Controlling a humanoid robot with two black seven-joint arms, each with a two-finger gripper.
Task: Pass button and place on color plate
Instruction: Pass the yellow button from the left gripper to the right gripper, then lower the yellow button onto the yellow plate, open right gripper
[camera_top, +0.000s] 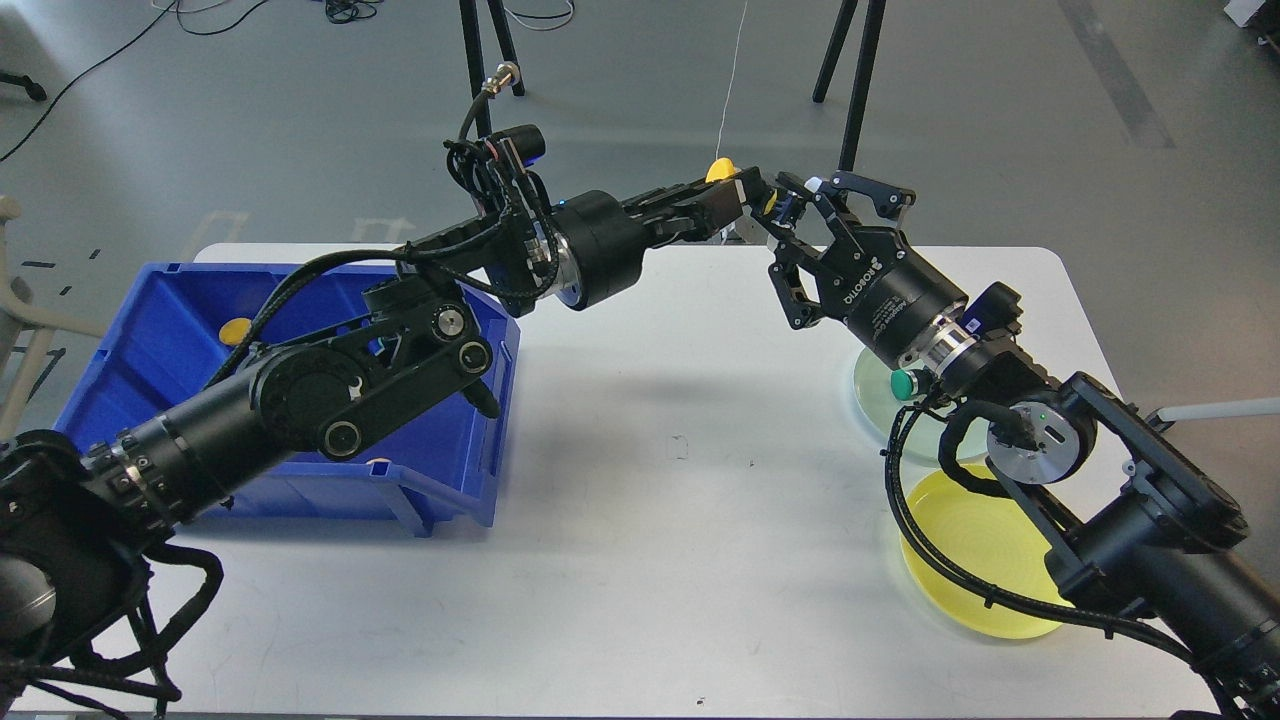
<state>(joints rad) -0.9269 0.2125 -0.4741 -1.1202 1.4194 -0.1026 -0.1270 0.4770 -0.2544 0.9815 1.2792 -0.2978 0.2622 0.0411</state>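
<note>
A white table (650, 500) carries a blue bin (150, 350) at left and, at right, a yellow plate (975, 545) near a pale green plate (880, 400). Above the far edge, the left gripper (735, 200) pinches a small yellow button (720, 169); the right gripper (800, 215), fingers closed, holds it too.

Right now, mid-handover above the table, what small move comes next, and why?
Probably open the left gripper to release the yellow button. The left gripper holds it at the meeting point, the right's fingers look closed on it, and the yellow plate waits below.
</note>
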